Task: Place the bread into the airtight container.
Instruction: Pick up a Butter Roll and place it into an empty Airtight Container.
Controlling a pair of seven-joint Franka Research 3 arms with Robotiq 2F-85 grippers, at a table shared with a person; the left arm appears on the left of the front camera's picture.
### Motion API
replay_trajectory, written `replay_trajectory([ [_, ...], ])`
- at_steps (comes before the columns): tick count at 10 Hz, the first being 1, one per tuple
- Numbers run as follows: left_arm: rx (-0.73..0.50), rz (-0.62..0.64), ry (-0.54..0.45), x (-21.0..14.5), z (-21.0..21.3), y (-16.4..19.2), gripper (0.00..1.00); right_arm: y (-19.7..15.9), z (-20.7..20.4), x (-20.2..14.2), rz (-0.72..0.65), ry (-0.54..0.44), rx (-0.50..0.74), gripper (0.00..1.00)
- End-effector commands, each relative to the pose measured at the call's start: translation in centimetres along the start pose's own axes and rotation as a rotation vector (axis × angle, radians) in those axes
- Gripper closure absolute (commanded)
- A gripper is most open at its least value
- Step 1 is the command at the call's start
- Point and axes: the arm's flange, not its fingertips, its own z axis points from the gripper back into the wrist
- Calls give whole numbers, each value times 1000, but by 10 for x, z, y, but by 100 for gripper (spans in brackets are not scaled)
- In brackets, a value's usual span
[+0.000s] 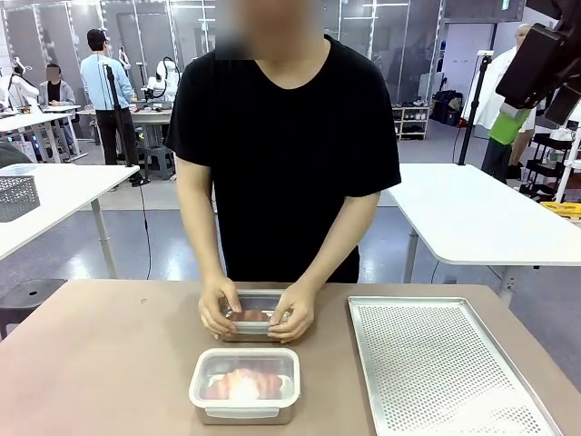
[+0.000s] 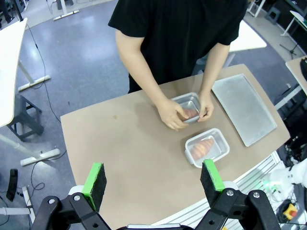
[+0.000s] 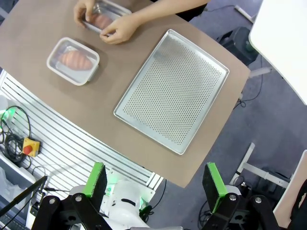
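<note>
While both my arms hang high over the table (image 1: 109,363), my left gripper (image 2: 153,184) stands wide with nothing between its pads, and my right gripper (image 3: 156,184) is wide and empty too. Nearest me sits a lidded container (image 1: 244,385) with bread (image 1: 243,383) inside. Just behind it, an open container (image 1: 257,313) holds another bread (image 1: 251,316), with the person's hands (image 1: 295,313) on both its sides. Perforated metal tray (image 1: 445,368) lies to the right, apart from both containers.
</note>
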Motion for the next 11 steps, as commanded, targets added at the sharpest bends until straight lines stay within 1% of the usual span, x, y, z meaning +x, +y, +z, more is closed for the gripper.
replay_trajectory([
  [1,-1,-1,0,0,0,0,0,-2,1,-1,-10,5,-6,0],
  [11,-1,-1,0,0,0,0,0,-2,1,-1,-10,5,-6,0],
])
